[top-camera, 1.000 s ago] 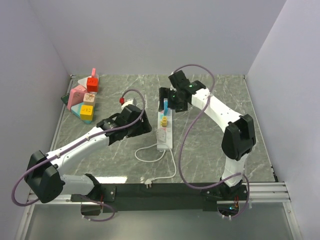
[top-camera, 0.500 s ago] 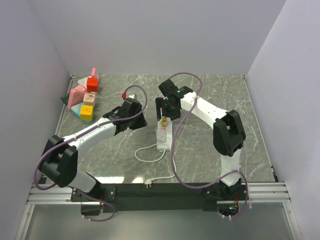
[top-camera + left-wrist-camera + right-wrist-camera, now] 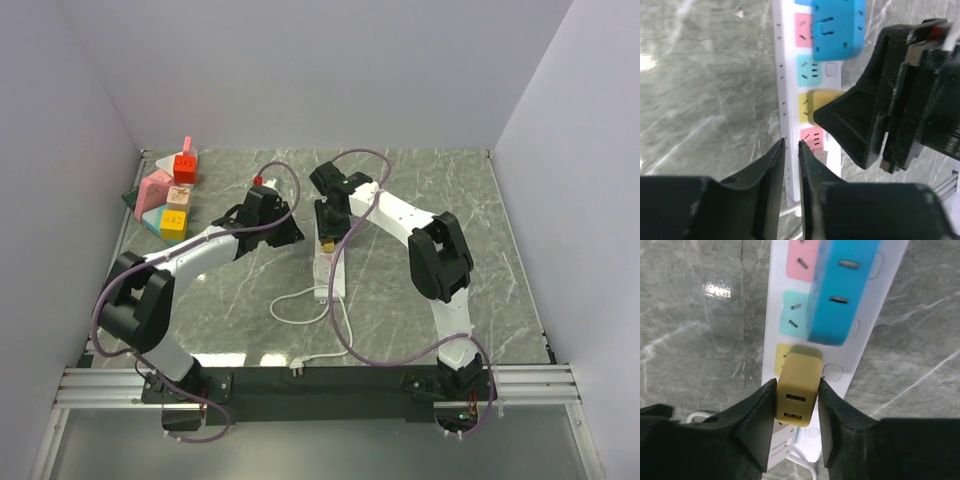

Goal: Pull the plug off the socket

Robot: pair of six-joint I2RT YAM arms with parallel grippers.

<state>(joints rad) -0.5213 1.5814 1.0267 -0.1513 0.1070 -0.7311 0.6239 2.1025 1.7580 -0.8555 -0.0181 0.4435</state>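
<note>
Closest in the right wrist view: right claw (image 3: 796, 388) clamped on the yellow plug (image 3: 799, 377), one finger flat against each flank. Seated upright in the yellow socket of the white power strip (image 3: 774, 315), flat on the marble bench (image 3: 690, 340). Just beyond the teal socket, over a pink one, a blue plug (image 3: 840, 290). From the left wrist: left claw (image 3: 791, 150) almost together, only a thin slit, poised at the strip's left rim beside a pink socket; pinching that rim or not, cannot tell. Only from above: the strip's white cord (image 3: 275, 310) looped toward the bases, and coloured blocks (image 3: 165, 195) far left.
</note>
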